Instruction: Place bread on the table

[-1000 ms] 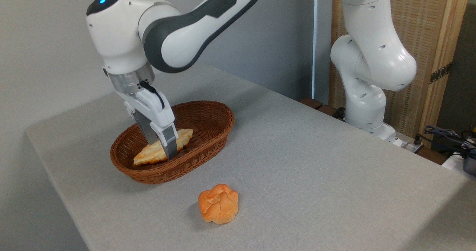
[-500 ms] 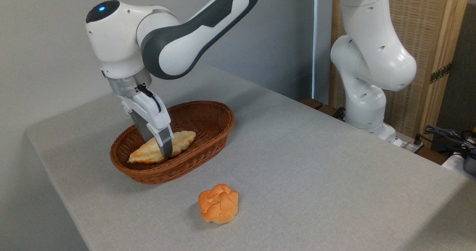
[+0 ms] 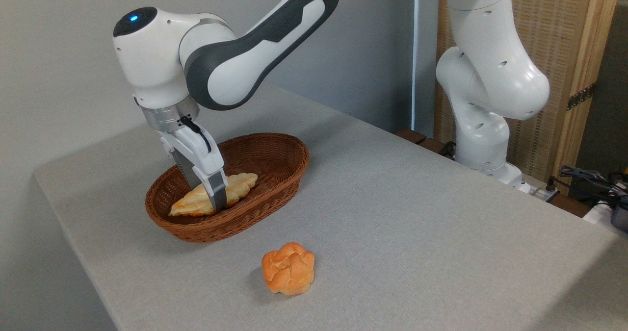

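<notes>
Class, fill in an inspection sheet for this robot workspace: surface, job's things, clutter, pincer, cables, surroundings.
Surface: table, light grey, flat.
Job's things: bread in the wicker basket, not on the table.
Clutter: round orange bun on the table in front of the basket.
Pincer: pincer down in the basket, fingers straddling the bread's middle; firm grip cannot be told.
Cables: dark cables beyond the table's right edge.
Surroundings: grey wall; woven screen in a wooden frame behind the arm.

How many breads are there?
2. The long braided bread lies in the wicker basket, with the gripper around its middle. The round orange bun sits on the table in front.
</notes>
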